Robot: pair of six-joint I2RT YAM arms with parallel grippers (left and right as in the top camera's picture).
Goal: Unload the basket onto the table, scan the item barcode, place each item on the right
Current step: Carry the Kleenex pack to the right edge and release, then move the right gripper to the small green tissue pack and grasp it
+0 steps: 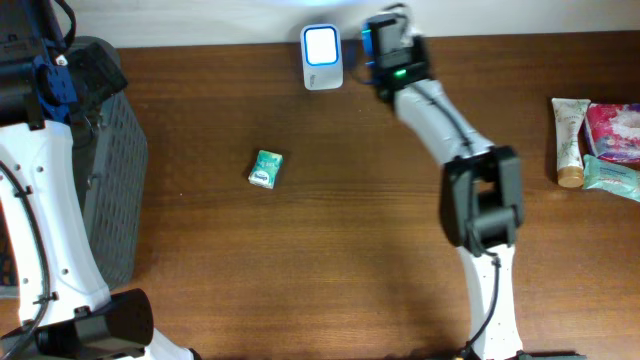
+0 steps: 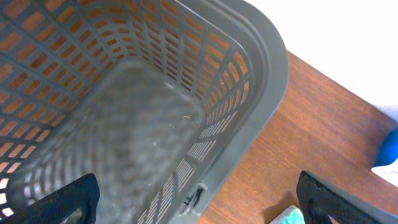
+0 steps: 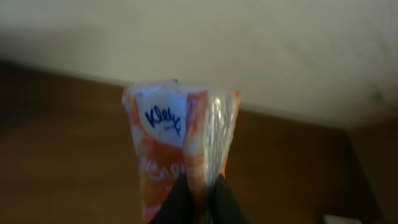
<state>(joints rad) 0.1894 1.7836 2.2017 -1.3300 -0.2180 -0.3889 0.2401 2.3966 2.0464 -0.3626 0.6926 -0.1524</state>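
Jaws of the right gripper are clamped together on the lower end of an orange-and-white tissue pack, squeezing the wrapper into a narrow fold between the dark fingertips. In the right wrist view the pack stands up from the grip, slightly blurred, with blue lettering on a white patch near its top. Behind it are the brown table and a pale wall.

From overhead, the right gripper sits at the far edge of the table, just beside the scanner, a small white unit whose face glows bluish-white. The pack itself is hard to make out from that angle. The white right arm runs back from there toward the near edge.

The left gripper hangs with its jaws spread wide and nothing between them, above the grey slatted basket at the left end of the table. Only the two dark fingertips show at the bottom corners of the left wrist view.

A small green pack lies flat on the table, between the basket and the right arm and well apart from the scanner. At the right end, close together, lie a cream tube, a pink packet and a teal packet.
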